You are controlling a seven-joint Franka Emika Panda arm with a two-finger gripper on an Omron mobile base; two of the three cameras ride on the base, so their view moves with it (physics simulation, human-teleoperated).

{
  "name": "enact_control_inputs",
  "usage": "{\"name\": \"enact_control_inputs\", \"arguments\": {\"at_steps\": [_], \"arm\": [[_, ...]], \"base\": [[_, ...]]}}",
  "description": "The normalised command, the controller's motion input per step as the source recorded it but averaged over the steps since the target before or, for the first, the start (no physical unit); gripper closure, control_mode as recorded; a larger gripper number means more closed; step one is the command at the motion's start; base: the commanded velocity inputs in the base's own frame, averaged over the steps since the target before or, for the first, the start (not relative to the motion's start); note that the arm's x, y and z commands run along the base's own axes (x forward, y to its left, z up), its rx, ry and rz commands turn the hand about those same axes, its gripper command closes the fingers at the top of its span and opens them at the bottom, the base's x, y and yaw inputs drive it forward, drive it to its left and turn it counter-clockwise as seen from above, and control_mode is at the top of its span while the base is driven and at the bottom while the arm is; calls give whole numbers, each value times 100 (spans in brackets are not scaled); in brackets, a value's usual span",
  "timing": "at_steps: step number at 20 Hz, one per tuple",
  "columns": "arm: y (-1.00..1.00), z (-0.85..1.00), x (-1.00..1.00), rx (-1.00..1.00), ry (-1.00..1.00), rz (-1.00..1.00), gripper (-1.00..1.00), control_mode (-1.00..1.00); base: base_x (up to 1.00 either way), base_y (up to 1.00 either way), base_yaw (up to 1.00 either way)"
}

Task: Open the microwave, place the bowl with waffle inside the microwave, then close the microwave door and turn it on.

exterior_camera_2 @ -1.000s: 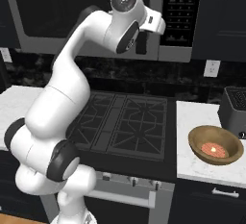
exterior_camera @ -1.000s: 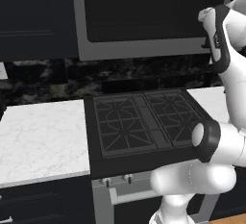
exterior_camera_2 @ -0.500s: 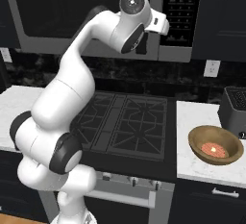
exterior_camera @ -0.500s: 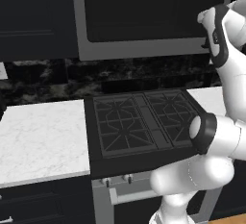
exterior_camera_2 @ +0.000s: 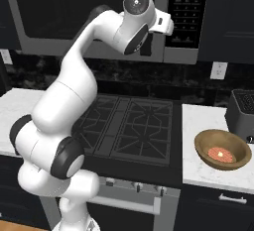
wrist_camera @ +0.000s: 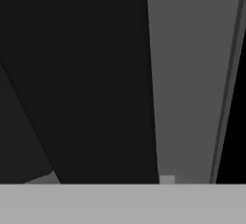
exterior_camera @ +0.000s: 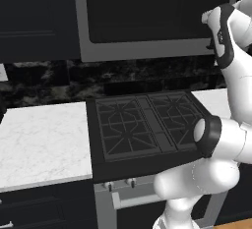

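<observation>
One microwave [exterior_camera_2: 99,17] hangs above the stove, and I have the arm's hand raised to its front, at about one o'clock from the cooktop [exterior_camera_2: 126,126] in the right base view, close against the strip where the microwave door [exterior_camera: 157,12] meets the button panel [exterior_camera_2: 187,4]. I judge the step in hand to be the first one: getting hold of the door's handle so it can be pulled open, since the door looks flush and closed from both base cameras. In the hand view I see a broad dark vertical bar [wrist_camera: 96,74] against grey frame, which I take for the handle very near the camera, but the jaws themselves are hidden behind the wrist and out of the hand camera's sight, so I cannot tell whether they are spread or pinching the bar. Next I'd want a firm pinch confirmed on that bar, then a pull outward along the door's swing arc. Counting: one bowl [exterior_camera_2: 222,149], one waffle [exterior_camera_2: 221,154] lying in it, both untouched on the right-hand tabletop [exterior_camera_2: 208,173] at roughly four o'clock from the cooktop, just beside one dark toaster [exterior_camera_2: 242,113].
</observation>
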Motion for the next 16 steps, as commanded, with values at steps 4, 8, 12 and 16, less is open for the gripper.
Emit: {"name": "enact_control_inputs", "arguments": {"at_steps": [4, 8, 12, 16], "arm": [[0, 0, 0, 0, 0, 0, 100, -100], [3, 2, -75, 0, -15, 2, 100, -100], [10, 20, -100, 1, -18, 5, 100, -100], [27, 39, -100, 0, -13, 2, 100, -100]], "base": [[0, 0, 0], [0, 0, 0], [0, 0, 0], [0, 0, 0]]}}
